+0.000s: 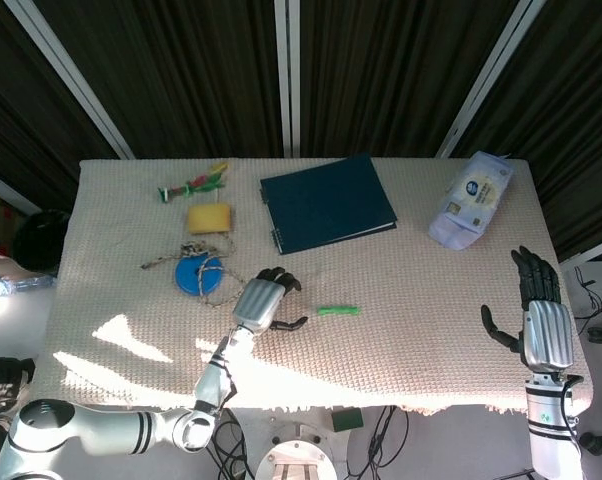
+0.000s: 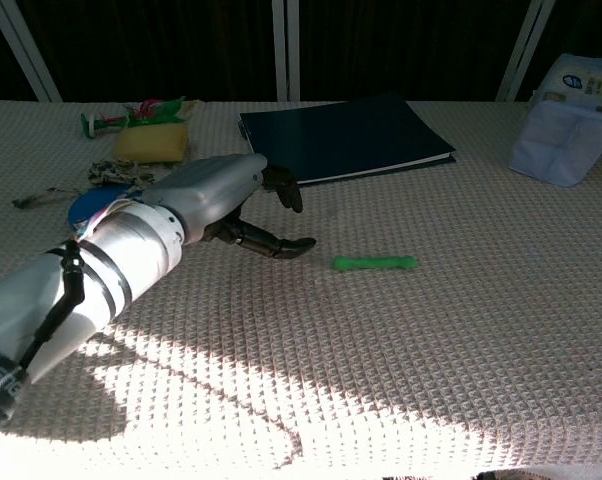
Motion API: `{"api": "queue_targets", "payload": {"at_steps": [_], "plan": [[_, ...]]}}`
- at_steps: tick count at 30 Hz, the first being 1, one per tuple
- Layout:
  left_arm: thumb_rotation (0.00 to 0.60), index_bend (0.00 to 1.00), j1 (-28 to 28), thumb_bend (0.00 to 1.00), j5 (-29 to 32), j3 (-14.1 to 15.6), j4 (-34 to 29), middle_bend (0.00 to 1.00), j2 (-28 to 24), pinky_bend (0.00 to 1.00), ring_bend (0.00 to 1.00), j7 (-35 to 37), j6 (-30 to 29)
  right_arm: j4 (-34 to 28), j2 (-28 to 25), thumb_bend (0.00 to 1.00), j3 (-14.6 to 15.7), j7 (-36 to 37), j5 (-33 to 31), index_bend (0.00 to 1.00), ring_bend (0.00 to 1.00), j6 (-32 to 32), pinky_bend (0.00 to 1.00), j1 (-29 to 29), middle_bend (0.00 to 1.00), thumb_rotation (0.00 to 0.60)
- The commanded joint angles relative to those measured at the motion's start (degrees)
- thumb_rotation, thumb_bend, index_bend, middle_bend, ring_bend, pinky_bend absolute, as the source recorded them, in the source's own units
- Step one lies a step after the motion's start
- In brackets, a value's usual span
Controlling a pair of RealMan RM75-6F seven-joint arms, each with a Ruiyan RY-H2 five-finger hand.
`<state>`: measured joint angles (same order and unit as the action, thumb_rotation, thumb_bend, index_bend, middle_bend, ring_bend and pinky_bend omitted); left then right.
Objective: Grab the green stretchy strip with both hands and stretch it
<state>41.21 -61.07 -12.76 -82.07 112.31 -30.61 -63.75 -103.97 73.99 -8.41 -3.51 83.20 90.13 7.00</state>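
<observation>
The green stretchy strip (image 1: 338, 311) (image 2: 375, 263) lies flat on the woven tablecloth (image 1: 401, 330), near the middle and toward the front. My left hand (image 1: 267, 301) (image 2: 243, 208) hovers just left of the strip's left end, fingers apart and empty, its thumb a short way from the strip. My right hand (image 1: 533, 310) is raised at the table's right edge, fingers spread, holding nothing, far from the strip. The chest view does not show the right hand.
A dark blue notebook (image 1: 326, 203) lies behind the strip. A tissue pack (image 1: 471, 198) sits at the back right. On the left are a blue disc with a rope (image 1: 198, 273), a yellow sponge (image 1: 209, 217) and a small colourful toy (image 1: 193, 185).
</observation>
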Motion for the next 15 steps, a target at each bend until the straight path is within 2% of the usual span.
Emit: {"api": "queue_targets", "payload": {"at_steps": [1, 6, 12, 15], "plan": [[0.343, 0.37, 2.6, 0.22, -0.8, -1.7, 4.7, 0.30, 3.8, 0.23, 0.19, 1.2, 1.6, 0.3, 0.1, 0.33, -0.1, -0.3, -0.5, 0.00, 0.00, -0.5, 0.00, 0.1, 0.00, 0.600], [0.361, 0.39, 4.8, 0.23, -1.2, -2.6, 9.3, 0.30, 7.2, 0.23, 0.19, 2.1, 3.3, 0.7, 0.1, 0.33, -0.6, -0.3, -1.3, 0.00, 0.00, -0.9, 0.00, 0.2, 0.00, 0.600], [0.446, 0.43, 6.3, 0.24, -2.5, -2.4, 14.6, 0.31, 10.7, 0.23, 0.19, 3.3, 4.3, 1.3, 0.2, 0.33, -0.6, 0.0, -1.9, 0.00, 0.00, -1.6, 0.00, 0.1, 0.00, 0.600], [0.463, 0.45, 6.6, 0.25, -3.0, -2.1, 17.3, 0.31, 12.1, 0.23, 0.20, 3.0, 4.3, 1.6, 0.1, 0.33, -0.6, 0.3, -2.0, 0.00, 0.00, -1.7, 0.00, 0.0, 0.00, 0.600]]}}
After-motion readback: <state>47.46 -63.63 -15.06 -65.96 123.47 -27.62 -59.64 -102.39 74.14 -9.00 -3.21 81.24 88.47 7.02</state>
